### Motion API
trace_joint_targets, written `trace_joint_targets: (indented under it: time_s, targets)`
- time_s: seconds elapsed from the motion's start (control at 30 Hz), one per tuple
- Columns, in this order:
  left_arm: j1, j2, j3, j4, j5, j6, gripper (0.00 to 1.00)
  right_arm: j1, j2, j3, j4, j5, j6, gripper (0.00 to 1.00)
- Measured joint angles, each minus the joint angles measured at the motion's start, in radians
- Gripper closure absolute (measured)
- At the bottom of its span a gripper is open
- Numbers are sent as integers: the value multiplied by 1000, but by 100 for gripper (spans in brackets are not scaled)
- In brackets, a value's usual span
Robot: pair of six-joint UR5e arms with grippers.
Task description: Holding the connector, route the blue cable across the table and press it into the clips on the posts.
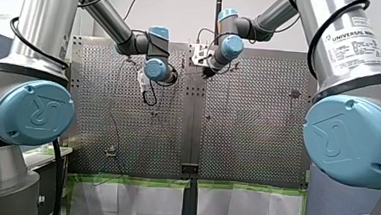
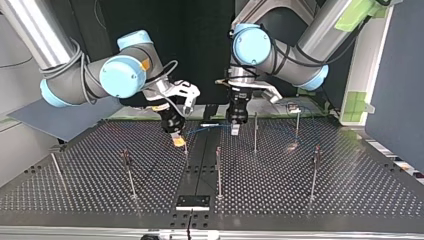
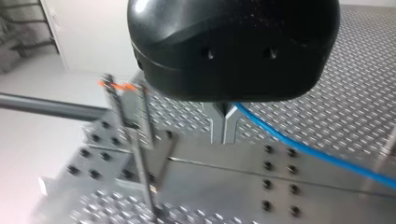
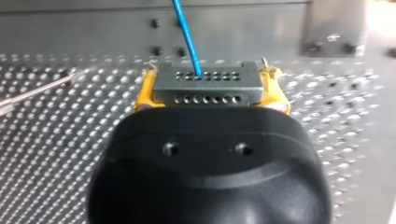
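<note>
Squarely between the yellow pads (image 4: 144, 93) of my right gripper (image 4: 208, 81) sits the grey connector (image 4: 205, 92), a block with two rows of small holes. The jaws pinch it from both sides. The blue cable (image 4: 187, 39) leaves its front face and runs ahead over the perforated worktop (image 4: 56, 140).

My left gripper (image 3: 224, 135) is black with metal fingers. Its jaws are pressed together on the blue cable, which trails away from them low over the plate.

In the top view both grippers hang near each other at the far middle of the worktop, with the cable slung between them. One thin post (image 2: 186, 147) stands just beside the connector, and the other posts (image 2: 218, 167) stand well apart.

In the front view, a label (image 1: 355, 45) on my right arm (image 1: 333, 26) begins "UNIVERSAL R"; its finer print is too small to read. A blue joint cap (image 1: 33, 110) carries a raised "UR" mark.
</note>
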Motion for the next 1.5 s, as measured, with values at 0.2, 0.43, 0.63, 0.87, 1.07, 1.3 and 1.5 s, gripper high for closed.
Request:
trace_joint_targets:
  time_s: [0.2,0.43,0.63,0.87,1.07,1.3,1.5]
  targets:
    - [-6,51,2,-1,7,-12,100,-2,-50,0,3,-22,2,100]
    - [0,106,26,-9,31,-40,100,-8,-109,0,0,-55,4,100]
    - [12,81,74,-35,54,-53,100,-17,-108,-1,-2,-71,6,100]
    - [30,16,104,-35,65,-56,100,-27,-68,-1,-4,-78,6,100]
    - [56,-10,105,-26,79,-63,100,-34,-57,-3,-7,-83,7,100]
    - [102,-12,115,-21,128,-63,100,-51,-46,-24,-8,-112,15,100]
    - [110,-13,135,-20,169,-64,100,-52,-35,-31,-9,-119,16,100]
